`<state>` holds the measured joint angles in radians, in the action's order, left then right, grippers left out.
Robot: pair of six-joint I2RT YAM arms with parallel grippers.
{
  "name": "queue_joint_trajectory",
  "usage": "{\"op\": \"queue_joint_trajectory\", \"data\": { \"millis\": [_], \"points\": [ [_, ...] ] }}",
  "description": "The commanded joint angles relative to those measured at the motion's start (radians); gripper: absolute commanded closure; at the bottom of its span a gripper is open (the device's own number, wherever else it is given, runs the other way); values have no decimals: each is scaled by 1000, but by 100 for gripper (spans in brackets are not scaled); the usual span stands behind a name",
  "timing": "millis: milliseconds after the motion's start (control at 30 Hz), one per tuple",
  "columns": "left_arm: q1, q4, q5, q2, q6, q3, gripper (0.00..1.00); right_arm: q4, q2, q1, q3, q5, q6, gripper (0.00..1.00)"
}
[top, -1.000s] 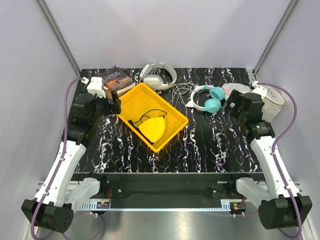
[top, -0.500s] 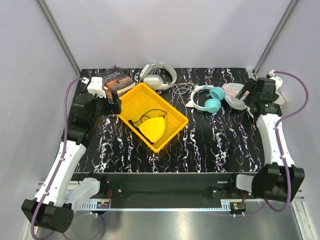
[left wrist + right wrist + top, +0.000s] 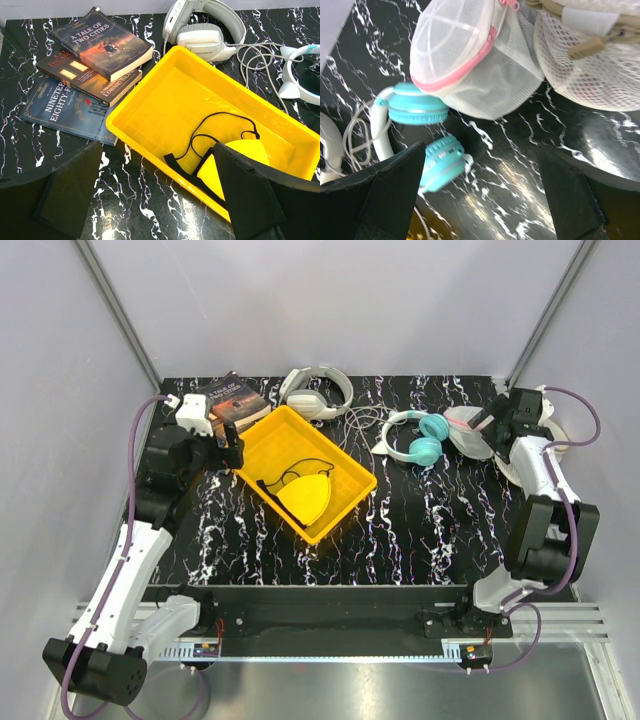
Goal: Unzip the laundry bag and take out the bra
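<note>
**Right pincer (image 3: pixel 480 170) lines up on the bag (image 3: pixel 465 60)**

Spread wide and empty, it has swung in from 3 o'clock. It now hovers at the table's (image 3: pixel 420 530) 2 o'clock, facing the bag, whose zip (image 3: pixel 490 40) looks shut. Bra unseen, presumably inside. Left pincer (image 3: pixel 160 190) gapes empty near the tray (image 3: pixel 165 95) at 10 o'clock. Unzipping can likely begin.

You face a table (image 3: pixel 430 530) with a black top veined in white like marble, closed in by plain pale grey walls (image 3: pixel 330 300) at the back and on both sides. Metal posts (image 3: pixel 118 310) run up the two back corners. A metal rail (image 3: pixel 330 652) edges the near side. The light is soft and even, with dull glare on the tabletop.
</note>
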<state>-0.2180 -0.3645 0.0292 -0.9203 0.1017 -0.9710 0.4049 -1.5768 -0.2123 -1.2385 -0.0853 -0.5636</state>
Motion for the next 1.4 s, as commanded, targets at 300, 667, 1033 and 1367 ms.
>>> {"op": "queue_joint_trajectory", "data": {
  "millis": [300, 667, 1033, 1367],
  "points": [
    [-9, 53, -12, -8, -10, -3, 1, -261, -247, -1, -108, -53, -219, 8],
    [-9, 50, 9, -14, -19, -3, 1, -273, -367, -1, -236, -64, -211, 52],
    [-11, 47, 14, -11, -19, -5, 1, -293, -293, 19, -266, -5, -193, 100],
    [-11, 47, 27, 8, -11, -8, 1, -319, -112, 24, -308, 56, -177, 100]
  ]
}}
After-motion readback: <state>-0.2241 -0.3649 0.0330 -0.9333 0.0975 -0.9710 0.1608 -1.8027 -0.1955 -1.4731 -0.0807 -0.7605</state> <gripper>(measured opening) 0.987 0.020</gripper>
